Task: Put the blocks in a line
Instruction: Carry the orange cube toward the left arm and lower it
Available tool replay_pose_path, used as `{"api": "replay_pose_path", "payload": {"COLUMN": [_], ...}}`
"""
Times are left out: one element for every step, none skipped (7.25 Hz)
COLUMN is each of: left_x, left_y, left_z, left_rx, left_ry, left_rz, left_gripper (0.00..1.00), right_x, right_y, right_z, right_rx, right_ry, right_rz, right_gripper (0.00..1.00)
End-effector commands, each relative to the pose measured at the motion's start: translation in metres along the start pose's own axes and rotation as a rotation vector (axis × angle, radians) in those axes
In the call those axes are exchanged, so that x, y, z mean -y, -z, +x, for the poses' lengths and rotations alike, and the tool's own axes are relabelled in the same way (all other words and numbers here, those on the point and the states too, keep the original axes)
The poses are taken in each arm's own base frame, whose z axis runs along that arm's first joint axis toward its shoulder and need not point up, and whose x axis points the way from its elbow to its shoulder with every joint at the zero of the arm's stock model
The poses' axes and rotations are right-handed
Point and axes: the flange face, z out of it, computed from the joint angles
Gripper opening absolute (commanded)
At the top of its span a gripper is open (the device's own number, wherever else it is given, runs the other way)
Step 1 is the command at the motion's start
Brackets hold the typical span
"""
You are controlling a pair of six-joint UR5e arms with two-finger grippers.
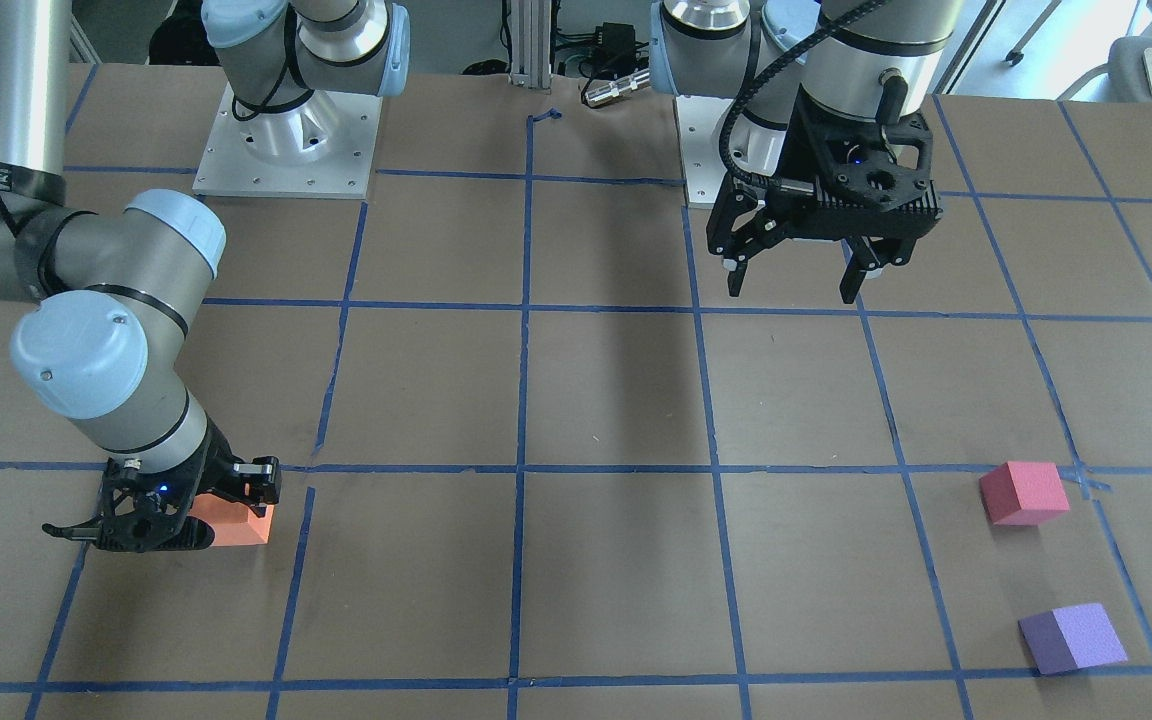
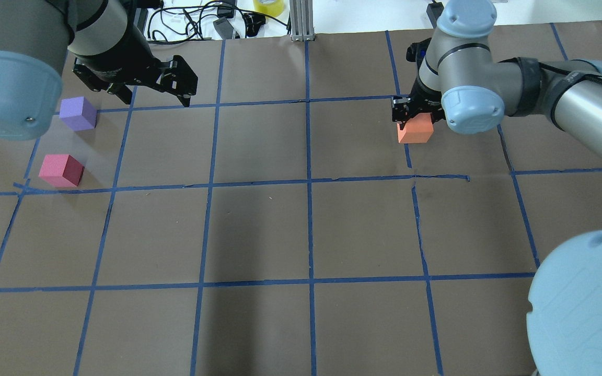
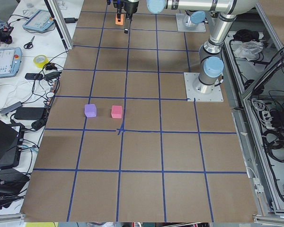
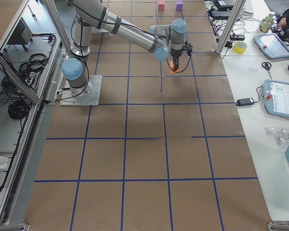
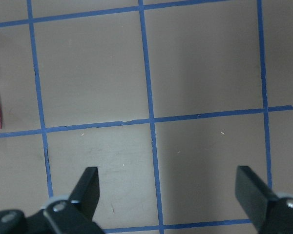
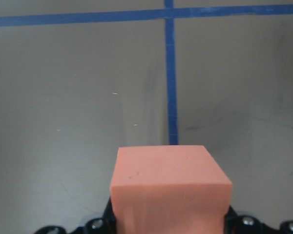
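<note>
Three foam blocks are in play, and only one is in hand. The right gripper [image 2: 417, 119] is clamped on the orange block [image 2: 416, 130] on the robot's right side of the table [image 2: 259, 230]. The block no longer rests on the brown paper but hangs above it. The pinkish-red block [image 2: 61, 169] and the purple block [image 2: 78, 113] sit near each other, not touching, well apart from the orange one on the far left side. The left gripper [image 2: 155, 99] hovers near them with its fingers spread wide and nothing between them.

My main worry is the long carry across the table. Soft foam can twist or slip in a pinch, so the block may arrive turned. Set down off the axis that runs through the pink and purple pair, it would make a bend, not a line. A low approach could nudge the pink block, and the waiting left arm stands close to that drop zone (a real collision risk, I judge).

A cube has no long axis. In the right wrist view the orange block's faces look square to the blue tape grid; in the top view the pink and purple blocks each sit a little turned from it.
</note>
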Motion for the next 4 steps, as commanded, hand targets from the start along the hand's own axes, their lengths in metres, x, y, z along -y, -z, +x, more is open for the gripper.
{"api": "replay_pose_path", "payload": {"left_x": [0.0, 0.001, 0.001, -0.001], "left_y": [0.001, 0.001, 0.002, 0.0], "left_z": [0.001, 0.001, 0.001, -0.001], "left_rx": [-0.002, -0.002, 0.0, 0.009], "left_ry": [-0.001, -0.001, -0.001, -0.001], "left_rz": [0.002, 0.003, 0.005, 0.0], "left_gripper": [1.0, 1.0, 1.0, 1.0], "right_x": [-0.002, -0.002, 0.0, 0.008], "right_y": [0.006, -0.004, -0.012, -0.016], "right_z": [-0.067, -0.105, -0.138, -0.162], "right_rx": [0.018, 0.024, 0.029, 0.033], "right_ry": [-0.053, -0.088, -0.104, -0.102], "right_rz": [0.026, 0.021, 0.027, 0.038], "right_gripper": [0.0, 0.0, 0.0, 0.0]}}
